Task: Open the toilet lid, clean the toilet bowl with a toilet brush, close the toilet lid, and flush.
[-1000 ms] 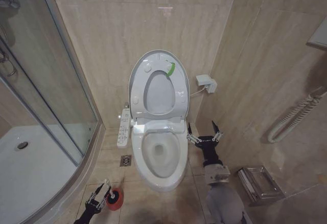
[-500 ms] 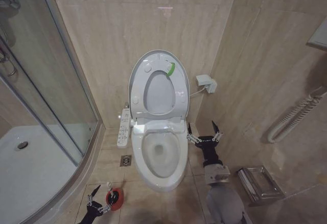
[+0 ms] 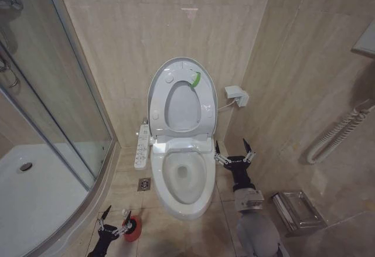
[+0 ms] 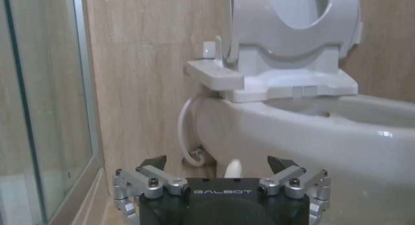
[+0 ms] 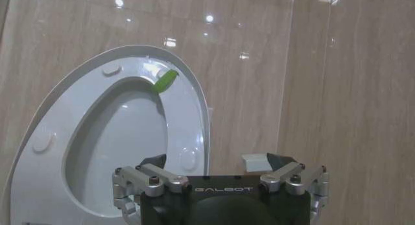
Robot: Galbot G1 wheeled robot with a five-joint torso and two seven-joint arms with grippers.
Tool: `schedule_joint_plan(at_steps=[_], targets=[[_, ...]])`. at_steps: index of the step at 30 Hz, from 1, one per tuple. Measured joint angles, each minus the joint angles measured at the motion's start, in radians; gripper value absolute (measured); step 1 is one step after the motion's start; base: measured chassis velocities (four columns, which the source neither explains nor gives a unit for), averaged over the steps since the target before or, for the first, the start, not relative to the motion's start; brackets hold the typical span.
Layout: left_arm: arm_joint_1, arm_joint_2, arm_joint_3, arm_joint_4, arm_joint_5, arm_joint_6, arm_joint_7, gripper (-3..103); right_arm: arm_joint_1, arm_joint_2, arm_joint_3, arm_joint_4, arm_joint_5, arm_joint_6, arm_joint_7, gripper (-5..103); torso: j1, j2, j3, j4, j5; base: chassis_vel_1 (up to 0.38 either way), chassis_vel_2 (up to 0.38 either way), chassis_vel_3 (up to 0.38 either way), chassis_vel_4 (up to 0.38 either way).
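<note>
The toilet lid [image 3: 182, 69] stands upright against the wall, the ring seat raised against it; its underside and green strip [image 5: 165, 80] face the right wrist camera. The toilet bowl [image 3: 184, 178] lies uncovered. The toilet brush's white handle tip [image 3: 125, 213] rises from the red cup holder [image 3: 133, 229] on the floor left of the bowl. My left gripper [image 3: 115, 219] is open low beside the holder, and the handle tip [image 4: 232, 168] shows between its spread fingers. My right gripper [image 3: 231, 147] hangs open to the right of the bowl, holding nothing.
A glass shower enclosure [image 3: 53, 110] curves along the left. The button panel [image 3: 141, 146] juts from the bowl's left side, with a floor drain [image 3: 144, 184] below it. A wall outlet box [image 3: 237, 95], a coiled cord [image 3: 337, 133] and a metal holder [image 3: 297, 211] lie right.
My left gripper dipped lower beside the red holder, then rose slightly, opening around the brush handle. The right arm, lid and bowl are unchanged.
</note>
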Motion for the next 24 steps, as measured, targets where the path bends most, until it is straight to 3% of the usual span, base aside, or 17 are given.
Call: schedule_joint_plan(at_steps=[10,19,21,22,24], targets=[[0.103,-0.002,0.034,-0.232,0.070,0.135,-0.167,100,0.000,0.000,0.000,0.000,0.000,0.000,0.000,100,0.000,0.000,0.000,-0.0001,0.0000,0.000,0.000,0.000,0.000],[0.184,0.014,0.035,-0.429,0.103,0.234,-0.249,100,0.000,0.000,0.000,0.000,0.000,0.000,0.000,100,0.000,0.000,0.000,0.0000,0.0000,0.000,0.000,0.000,0.000],[0.212,0.024,0.031,-0.505,0.116,0.288,-0.267,100,0.000,0.000,0.000,0.000,0.000,0.000,0.000,100,0.000,0.000,0.000,0.0001,0.0001,0.000,0.000,0.000,0.000],[0.212,0.024,0.031,-0.505,0.116,0.288,-0.267,100,0.000,0.000,0.000,0.000,0.000,0.000,0.000,100,0.000,0.000,0.000,0.0001,0.0001,0.000,0.000,0.000,0.000],[0.239,0.033,0.031,-0.585,0.122,0.352,-0.295,100,0.000,0.000,0.000,0.000,0.000,0.000,0.000,100,0.000,0.000,0.000,0.0002,0.0000,0.000,0.000,0.000,0.000]])
